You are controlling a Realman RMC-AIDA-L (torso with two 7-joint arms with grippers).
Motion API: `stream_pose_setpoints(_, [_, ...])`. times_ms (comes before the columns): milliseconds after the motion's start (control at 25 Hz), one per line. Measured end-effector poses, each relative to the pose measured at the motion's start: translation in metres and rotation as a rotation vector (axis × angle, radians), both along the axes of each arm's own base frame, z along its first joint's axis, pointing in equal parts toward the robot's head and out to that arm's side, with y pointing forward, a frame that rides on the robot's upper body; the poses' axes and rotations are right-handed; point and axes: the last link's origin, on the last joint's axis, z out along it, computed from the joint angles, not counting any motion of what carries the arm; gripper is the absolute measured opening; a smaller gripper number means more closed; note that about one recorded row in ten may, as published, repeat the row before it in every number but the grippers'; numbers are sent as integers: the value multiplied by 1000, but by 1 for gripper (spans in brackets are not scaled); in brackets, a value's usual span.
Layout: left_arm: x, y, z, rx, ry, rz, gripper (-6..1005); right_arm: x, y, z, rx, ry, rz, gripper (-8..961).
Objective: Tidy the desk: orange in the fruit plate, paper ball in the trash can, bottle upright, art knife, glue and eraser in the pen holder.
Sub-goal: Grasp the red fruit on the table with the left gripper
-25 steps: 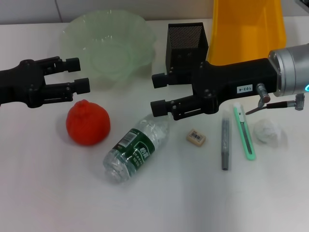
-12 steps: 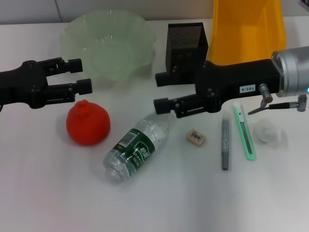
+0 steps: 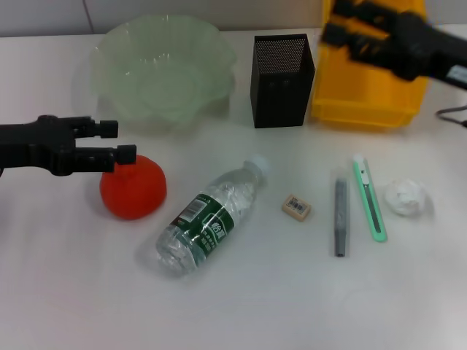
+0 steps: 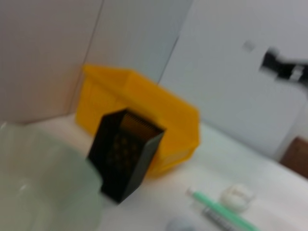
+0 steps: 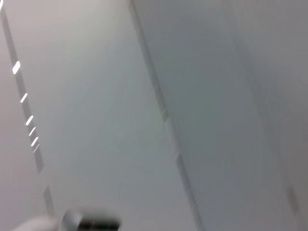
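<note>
The orange (image 3: 133,189) lies at the left of the desk. My left gripper (image 3: 117,141) is open, right at the orange's upper left, with its lower finger over the orange's top. The clear bottle (image 3: 208,219) lies on its side in the middle. The eraser (image 3: 296,206), grey glue stick (image 3: 341,216), green art knife (image 3: 370,199) and paper ball (image 3: 406,197) lie to its right. The black mesh pen holder (image 3: 282,69) and the green fruit plate (image 3: 164,69) stand at the back. My right gripper (image 3: 337,22) is open, raised over the yellow bin (image 3: 368,98).
The left wrist view shows the pen holder (image 4: 126,154), the yellow bin (image 4: 144,110), the art knife (image 4: 216,209), the paper ball (image 4: 237,196) and the plate's rim (image 4: 43,192). The right wrist view shows only a plain wall.
My right arm has lifted away from above the bottle and swung back to the right, over the yellow bin. My left gripper has come down towards the orange.
</note>
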Motion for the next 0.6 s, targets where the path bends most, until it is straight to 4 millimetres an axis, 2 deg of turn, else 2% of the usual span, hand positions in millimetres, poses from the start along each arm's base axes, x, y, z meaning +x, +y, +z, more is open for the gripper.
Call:
stream_pose_setpoints(80, [-1, 3, -1, 3, 31, 13, 741, 12, -3, 8, 59, 46, -44, 825])
stream_pose_setpoints(200, [-1, 3, -1, 3, 31, 13, 734, 18, -5, 9, 71, 56, -61, 824])
stream_pose_setpoints(240, [-4, 11, -8, 44, 100, 32, 731, 19, -5, 9, 72, 57, -64, 824])
stream_pose_setpoints(320, [-4, 11, -8, 44, 100, 32, 727, 19, -5, 8, 75, 56, -64, 824])
stream_pose_setpoints(360, [-10, 17, -16, 78, 185, 34, 724, 19, -5, 8, 76, 55, -63, 824])
stream_pose_setpoints(600, [-13, 18, -23, 72, 243, 29, 709, 18, -5, 5, 71, 55, -61, 825])
